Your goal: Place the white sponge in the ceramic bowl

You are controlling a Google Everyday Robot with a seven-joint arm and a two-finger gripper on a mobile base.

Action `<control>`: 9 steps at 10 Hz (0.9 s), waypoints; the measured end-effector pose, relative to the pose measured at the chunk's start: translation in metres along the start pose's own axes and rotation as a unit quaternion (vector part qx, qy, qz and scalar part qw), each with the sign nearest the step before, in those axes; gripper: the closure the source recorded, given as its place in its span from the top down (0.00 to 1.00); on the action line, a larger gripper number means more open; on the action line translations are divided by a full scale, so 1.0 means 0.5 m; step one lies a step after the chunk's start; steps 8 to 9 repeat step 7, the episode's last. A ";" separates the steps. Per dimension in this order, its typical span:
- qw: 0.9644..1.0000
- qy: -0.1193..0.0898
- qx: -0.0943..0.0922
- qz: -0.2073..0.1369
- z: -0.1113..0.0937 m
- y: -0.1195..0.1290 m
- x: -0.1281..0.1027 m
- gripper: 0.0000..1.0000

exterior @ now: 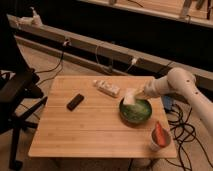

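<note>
The green ceramic bowl [136, 112] sits on the right half of the wooden table [95, 130]. The white sponge [130, 96] is an off-white pad held just above the bowl's far left rim. My gripper [137, 94] reaches in from the right on a white arm and sits at the sponge, over the bowl's back edge.
A white tube-shaped bottle [108, 88] lies behind the bowl to its left. A black remote [75, 101] lies on the table's left part. A small cup with an orange-red item [160, 137] stands near the front right corner. A black chair [17, 95] is at the left; cables hang behind.
</note>
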 end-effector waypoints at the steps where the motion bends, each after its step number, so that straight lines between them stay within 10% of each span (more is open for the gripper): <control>1: 1.000 0.004 -0.003 0.006 -0.011 0.005 0.001 0.60; 4: 0.999 0.020 -0.003 0.028 -0.052 0.016 0.009 0.80; 9: 1.000 0.019 -0.005 0.023 -0.050 0.024 0.005 0.56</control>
